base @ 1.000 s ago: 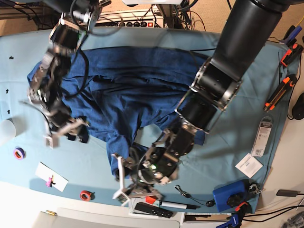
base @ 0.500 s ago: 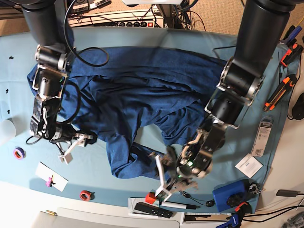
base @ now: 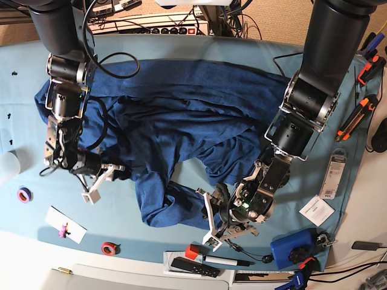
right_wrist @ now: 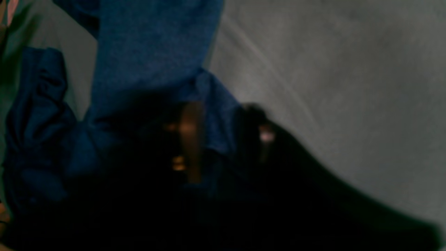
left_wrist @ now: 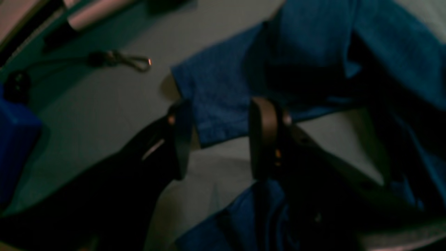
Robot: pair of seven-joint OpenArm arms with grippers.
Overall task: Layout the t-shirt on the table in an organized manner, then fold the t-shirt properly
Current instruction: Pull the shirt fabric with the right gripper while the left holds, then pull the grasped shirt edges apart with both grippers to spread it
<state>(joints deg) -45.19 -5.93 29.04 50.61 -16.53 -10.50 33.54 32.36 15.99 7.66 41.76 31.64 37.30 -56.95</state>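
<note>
T-shirt (base: 175,130), dark blue, lies rumpled across the middle of the table (base: 18,115), one bunched flap reaching toward the near edge. The left gripper (left_wrist: 219,139) has its jaws spread, a hem corner of the shirt between them; neither finger clearly presses the cloth. The right gripper (right_wrist: 223,139) sits at the shirt's other side with a fold of fabric between its narrower jaws, but that wrist view is dark and blurred, so I cannot tell whether it pinches. A black cord with a clip (left_wrist: 118,61) lies near the left gripper; a blue box (base: 290,249) is partly cut off in the left wrist view.
</note>
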